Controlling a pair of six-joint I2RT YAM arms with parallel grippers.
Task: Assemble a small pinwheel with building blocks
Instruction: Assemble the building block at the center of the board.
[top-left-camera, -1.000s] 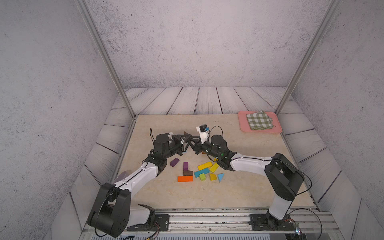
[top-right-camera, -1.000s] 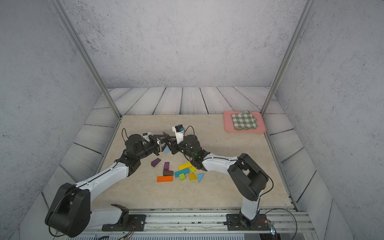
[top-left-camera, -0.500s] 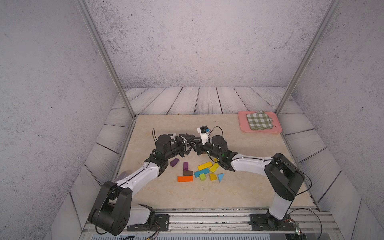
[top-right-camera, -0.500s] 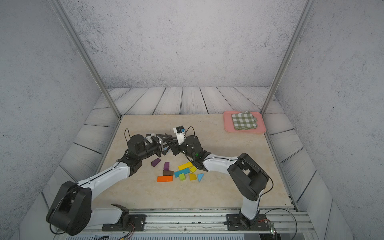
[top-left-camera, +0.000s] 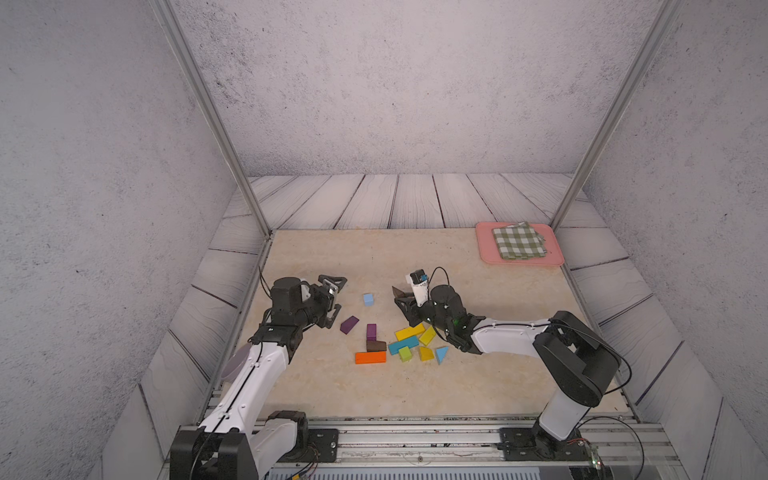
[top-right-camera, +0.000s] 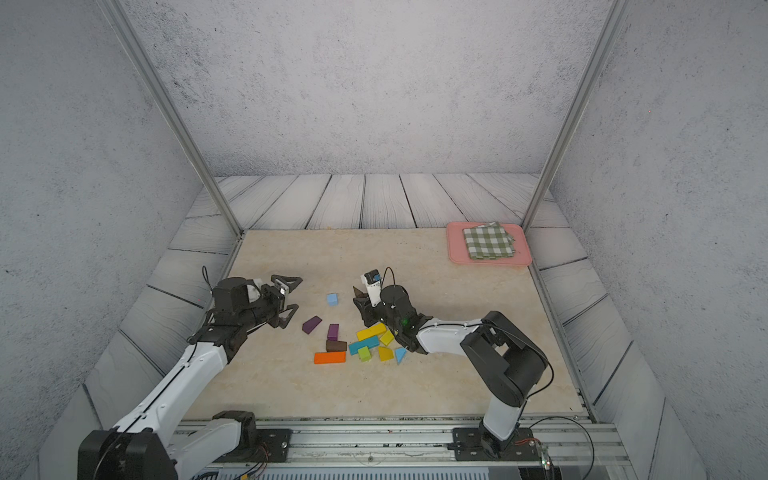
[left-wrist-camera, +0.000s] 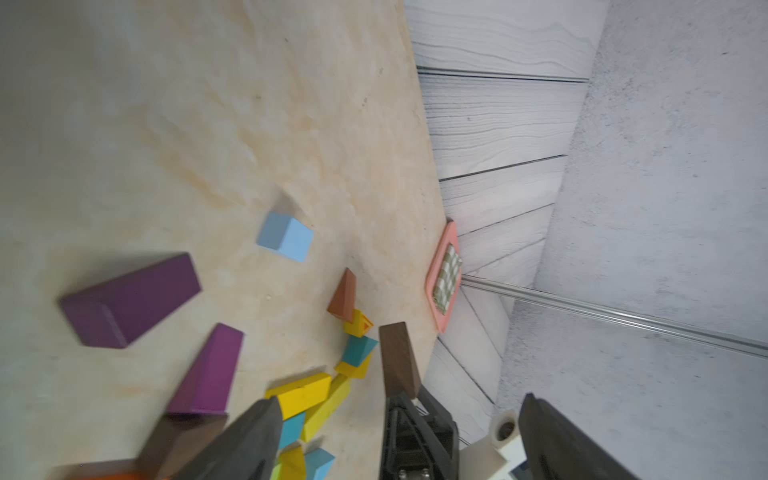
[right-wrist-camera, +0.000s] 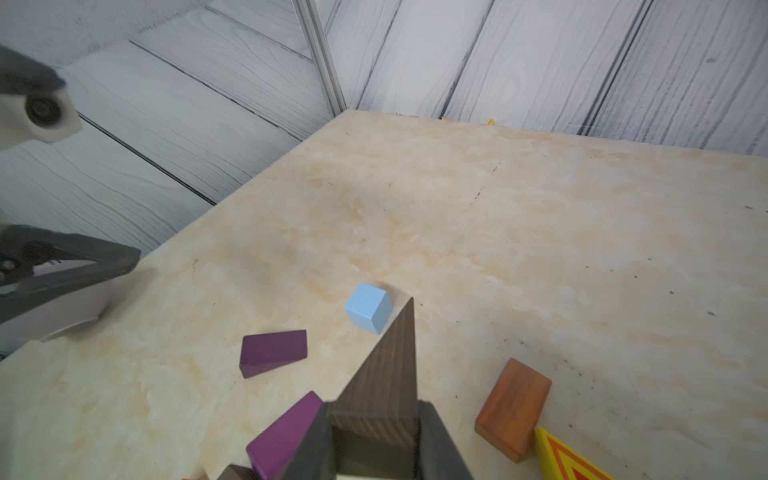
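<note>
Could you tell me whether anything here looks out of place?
Nothing is damaged or spilled. Only the light-blue cube sits apart from the block cluster, and the right gripper is clamped on a brown wedge.

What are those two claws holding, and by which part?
The right gripper pinches a dark brown wooden wedge by its thick end, thin tip pointing out. The left gripper is open, holding nothing.
</note>
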